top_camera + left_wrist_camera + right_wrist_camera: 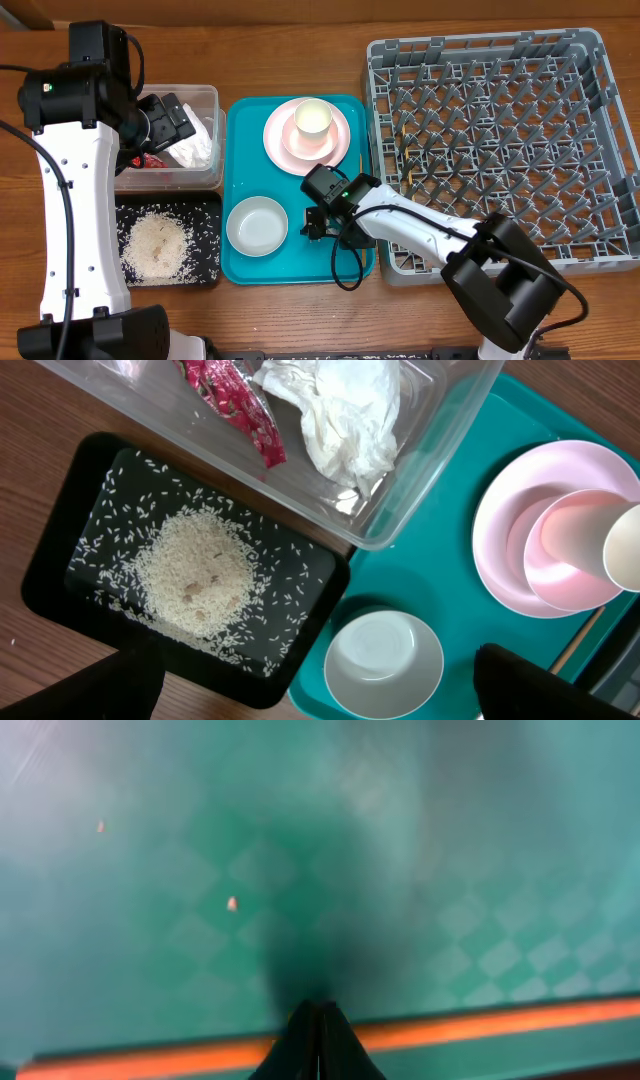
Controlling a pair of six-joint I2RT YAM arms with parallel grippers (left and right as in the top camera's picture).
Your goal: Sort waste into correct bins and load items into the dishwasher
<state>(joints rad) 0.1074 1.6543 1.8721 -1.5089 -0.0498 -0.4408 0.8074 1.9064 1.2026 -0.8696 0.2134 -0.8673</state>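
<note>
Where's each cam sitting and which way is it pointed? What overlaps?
Overhead: fixed above the table, looking straight down on dish rack and teal tray; both arms, left end effector and right end effector show.
Left wrist: above the clear tub, facing down at rice in the black tray; its open fingers at the bottom corners.
Right wrist: close over the teal tray, blurred; shut fingertips at bottom centre.
Shared: overhead and left wrist both show tub, black tray, white bowl, pink plate.

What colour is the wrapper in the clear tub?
Shiny red wrapper, seen best in the left wrist view.
</note>
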